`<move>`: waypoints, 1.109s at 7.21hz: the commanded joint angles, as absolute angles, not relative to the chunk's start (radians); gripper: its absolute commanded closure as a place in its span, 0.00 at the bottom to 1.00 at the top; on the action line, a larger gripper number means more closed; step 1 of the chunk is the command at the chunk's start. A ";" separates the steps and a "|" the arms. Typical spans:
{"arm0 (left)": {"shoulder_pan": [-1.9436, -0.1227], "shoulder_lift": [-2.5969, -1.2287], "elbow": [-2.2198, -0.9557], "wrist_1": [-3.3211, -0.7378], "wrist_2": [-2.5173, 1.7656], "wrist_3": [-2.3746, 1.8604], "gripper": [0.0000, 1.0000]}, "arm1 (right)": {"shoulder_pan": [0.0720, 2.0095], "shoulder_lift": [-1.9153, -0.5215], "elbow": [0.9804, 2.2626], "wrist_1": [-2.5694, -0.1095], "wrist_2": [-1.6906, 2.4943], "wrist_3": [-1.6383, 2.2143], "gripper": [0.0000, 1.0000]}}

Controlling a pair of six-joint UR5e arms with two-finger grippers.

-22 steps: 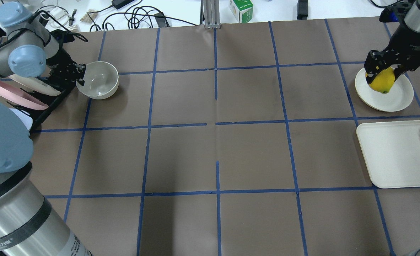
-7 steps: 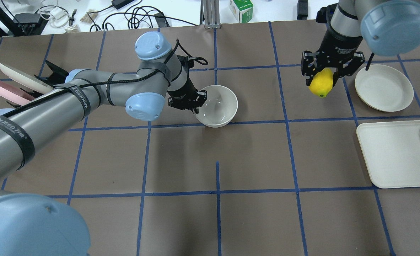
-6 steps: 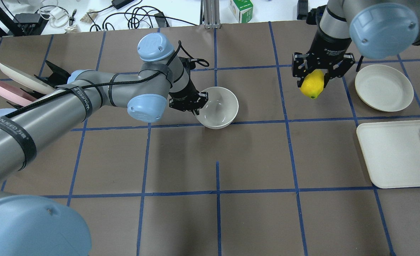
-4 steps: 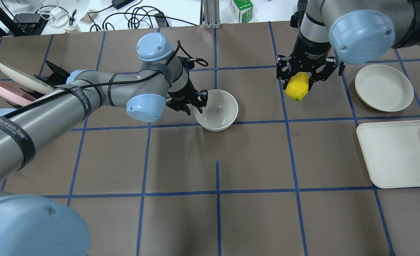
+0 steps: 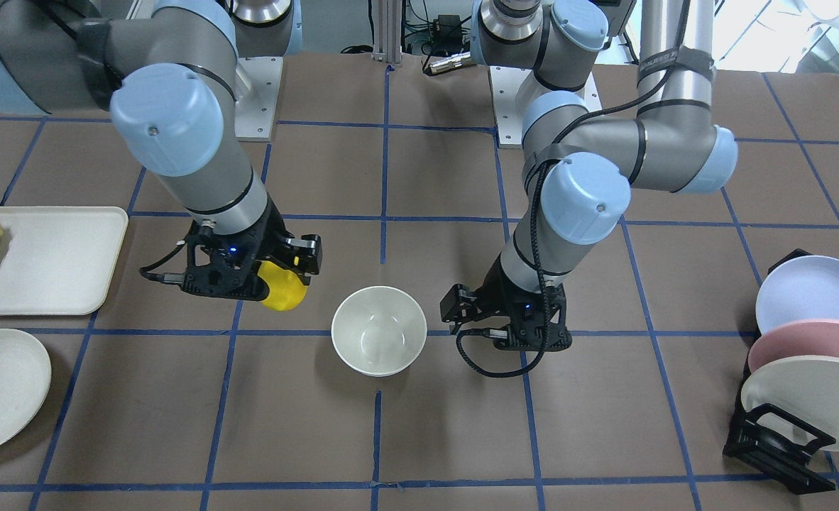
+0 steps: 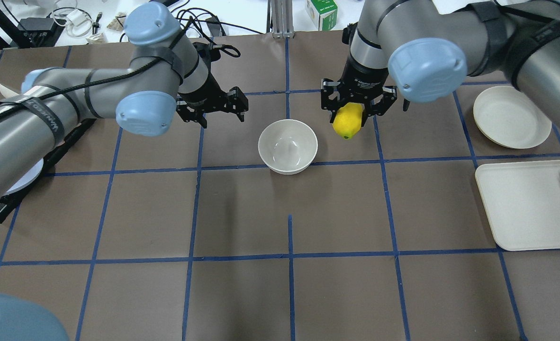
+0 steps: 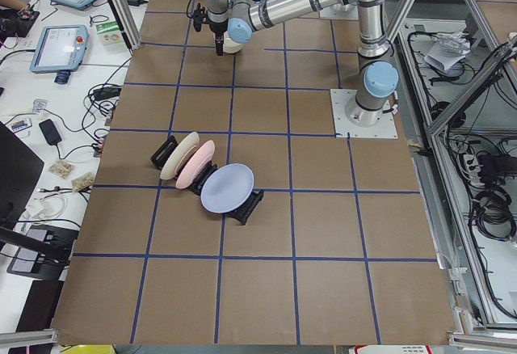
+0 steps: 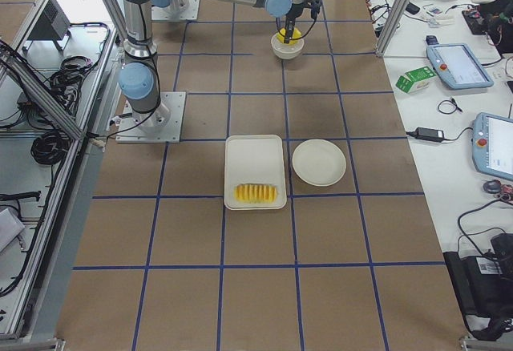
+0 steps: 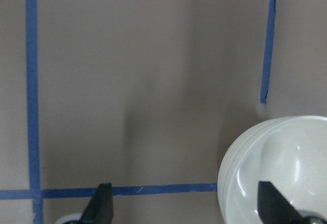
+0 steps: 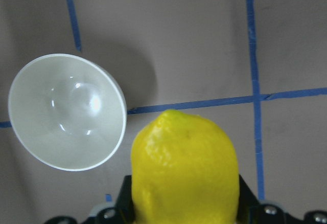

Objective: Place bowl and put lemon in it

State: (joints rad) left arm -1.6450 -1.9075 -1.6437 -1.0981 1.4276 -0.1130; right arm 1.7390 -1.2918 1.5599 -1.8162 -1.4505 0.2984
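Just beside the bowl [image 6: 287,146], right pincer [image 6: 350,113] pinching lemon [image 6: 347,121] aloft | left pincer [image 6: 222,120] spread, empty, near bowl | risk: an early release could bounce lemon off the rim, rolling across surface [image 6: 337,213]

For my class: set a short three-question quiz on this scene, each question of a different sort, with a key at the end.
1. True or false: the lemon lies inside the bowl.
2. Fill in: the left gripper is apart from the bowl and its jaws stand ____.
3. What grips the lemon? A. the left gripper B. the right gripper C. nothing

Key: 1 false, the lemon is held off to one side of the bowl, which holds nothing; 2 open; 3 B.
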 commanded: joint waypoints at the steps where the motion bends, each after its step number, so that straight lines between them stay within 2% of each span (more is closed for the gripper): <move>1: -1.602 -1.827 -1.559 -1.306 1.456 -0.069 0.00 | 1.824 -1.218 1.555 -1.893 -1.462 0.385 1.00; 3: -1.569 -1.803 -1.520 -1.377 1.456 -0.058 0.00 | 1.868 -1.158 1.555 -1.950 -1.509 0.414 1.00; 8: -1.577 -1.695 -1.522 -1.451 1.542 -0.044 0.00 | 1.931 -1.053 1.554 -2.093 -1.511 0.425 1.00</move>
State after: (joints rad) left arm -1.5760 -1.7196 -1.5217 -1.4391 1.5341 -0.0453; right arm 1.9288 -1.0770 1.5527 -2.0577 -1.5111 0.4355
